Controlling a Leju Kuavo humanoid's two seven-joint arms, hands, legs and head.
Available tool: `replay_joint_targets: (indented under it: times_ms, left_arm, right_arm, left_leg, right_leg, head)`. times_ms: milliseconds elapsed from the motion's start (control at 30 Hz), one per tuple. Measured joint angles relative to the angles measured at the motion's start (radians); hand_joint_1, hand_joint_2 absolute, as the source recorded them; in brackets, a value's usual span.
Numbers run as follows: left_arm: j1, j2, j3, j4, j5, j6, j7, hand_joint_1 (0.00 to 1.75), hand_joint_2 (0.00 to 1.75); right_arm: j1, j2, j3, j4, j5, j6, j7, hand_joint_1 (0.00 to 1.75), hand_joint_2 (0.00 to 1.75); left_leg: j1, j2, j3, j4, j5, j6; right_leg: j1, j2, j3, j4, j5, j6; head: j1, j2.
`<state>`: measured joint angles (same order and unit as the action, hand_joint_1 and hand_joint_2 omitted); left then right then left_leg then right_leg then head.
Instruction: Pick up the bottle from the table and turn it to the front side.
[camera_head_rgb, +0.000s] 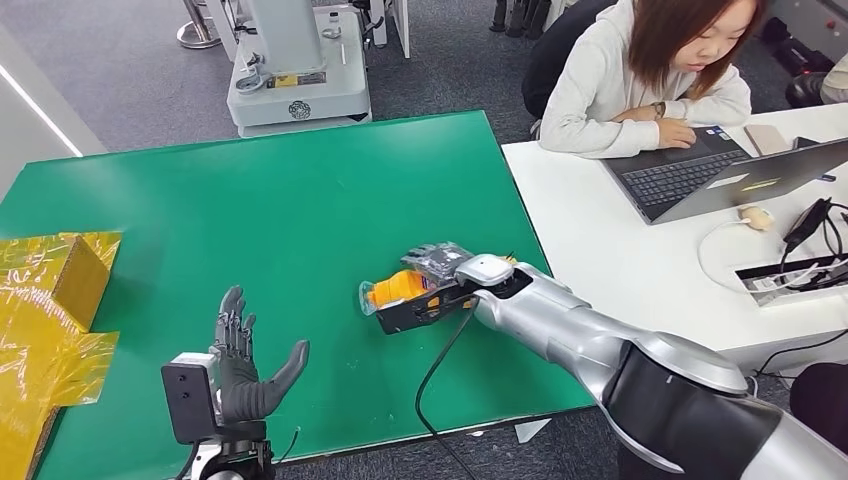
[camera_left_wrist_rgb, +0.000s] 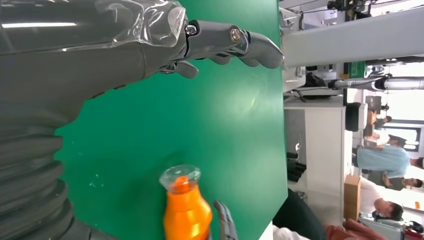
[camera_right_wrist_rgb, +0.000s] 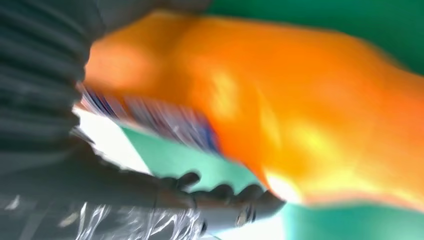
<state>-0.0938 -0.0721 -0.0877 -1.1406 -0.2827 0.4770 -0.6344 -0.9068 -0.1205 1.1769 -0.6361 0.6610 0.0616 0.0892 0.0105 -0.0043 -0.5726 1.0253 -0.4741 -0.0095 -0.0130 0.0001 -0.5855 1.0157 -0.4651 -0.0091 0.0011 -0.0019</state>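
I see a bright green table (camera_head_rgb: 300, 200) with an orange bottle (camera_head_rgb: 400, 290) on it, clear at the cap end and carrying a blue-and-white label. At the table's left edge lies glossy yellow wrapping (camera_head_rgb: 45, 330). Beside its right edge stands a white desk (camera_head_rgb: 620, 260).

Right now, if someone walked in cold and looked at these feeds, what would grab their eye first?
The orange bottle lying on its side near the right edge of the green table, with the right hand closed over it. Next, the left hand, raised over the table's near edge with its fingers spread and holding nothing. A person sits at a laptop on the white desk to the right.
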Motion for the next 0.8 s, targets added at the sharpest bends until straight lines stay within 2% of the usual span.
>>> replay_joint_targets:
  times_ms: [267, 500, 633, 767, 800]
  left_arm:
    - [0.012, -0.001, 0.012, -0.002, -0.040, 0.017, 0.000, 0.00, 1.75]
    - [0.011, -0.003, 0.013, -0.002, -0.012, -0.011, 0.000, 0.00, 1.75]
    - [0.011, -0.003, 0.013, -0.002, 0.025, -0.039, 0.002, 0.00, 1.75]
    - [0.012, -0.003, 0.013, -0.002, 0.069, -0.072, 0.002, 0.00, 1.75]
    - [0.012, -0.003, 0.013, -0.002, 0.078, -0.077, 0.002, 0.00, 1.75]
  right_arm:
    - [0.052, -0.079, -0.047, -0.030, 0.119, -0.067, 0.056, 0.00, 1.75]
    - [0.072, -0.112, -0.114, -0.054, 0.044, 0.029, 0.005, 0.00, 1.75]
    - [0.083, -0.143, -0.144, -0.083, -0.030, 0.118, -0.026, 0.03, 1.75]
    - [0.093, -0.197, -0.160, -0.119, -0.092, 0.186, -0.047, 1.75, 1.75]
    - [0.095, -0.211, -0.161, -0.128, -0.103, 0.193, -0.049, 1.75, 1.75]
  left_leg:
    - [0.000, 0.000, 0.000, 0.000, 0.000, 0.000]
    - [0.000, 0.000, 0.000, 0.000, 0.000, 0.000]
    - [0.000, 0.000, 0.001, 0.001, 0.000, 0.000]
    - [0.000, 0.000, 0.001, 0.001, 0.000, 0.001]
    - [0.000, 0.000, 0.001, 0.001, 0.000, 0.001]
  right_leg:
    - [0.000, 0.000, 0.000, -0.001, 0.000, 0.000]
    - [0.000, 0.001, 0.000, 0.000, 0.000, 0.000]
    - [0.000, 0.000, 0.001, -0.001, 0.000, 0.000]
    - [0.000, -0.001, 0.002, -0.001, 0.000, 0.000]
    - [0.000, -0.001, 0.003, -0.001, 0.000, 0.000]
  head:
    - [0.000, 0.000]
    - [0.000, 0.000]
    - [0.000, 0.000]
    - [0.000, 0.000]
    - [0.000, 0.000]
